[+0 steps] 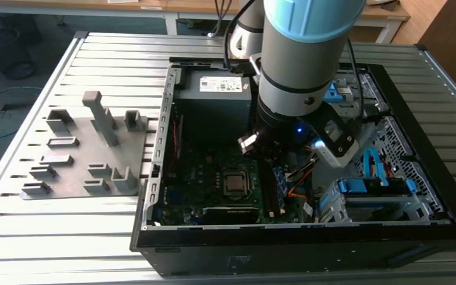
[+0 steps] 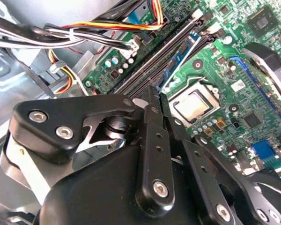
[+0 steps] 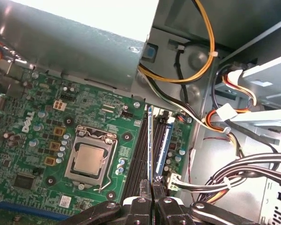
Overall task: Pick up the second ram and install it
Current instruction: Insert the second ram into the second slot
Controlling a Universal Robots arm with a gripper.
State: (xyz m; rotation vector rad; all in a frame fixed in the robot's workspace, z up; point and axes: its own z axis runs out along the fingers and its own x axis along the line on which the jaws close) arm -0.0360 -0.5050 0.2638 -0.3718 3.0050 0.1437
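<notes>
The second ram (image 3: 150, 140) shows edge-on in the first wrist view as a thin upright strip. It runs over the black memory slots (image 3: 139, 150) beside the processor socket (image 3: 91, 159). My gripper (image 3: 151, 188) is shut on its near end. A blue stick (image 3: 166, 145) sits in the neighbouring slot. In the second wrist view my gripper (image 2: 153, 92) has its fingers pressed together. There a dark blue stick (image 2: 181, 57) runs from just past them along the slots; I cannot tell whether it is the held one. The arm (image 1: 299, 71) reaches down into the open computer case (image 1: 155, 178).
The grey fixture (image 1: 85, 148) with upright posts lies on the slatted table at the exterior view's left. Bundled cables (image 3: 225, 117) hang close beside the slots. The power supply (image 1: 212, 98) and a drive cage with blue parts (image 1: 374, 187) crowd the case.
</notes>
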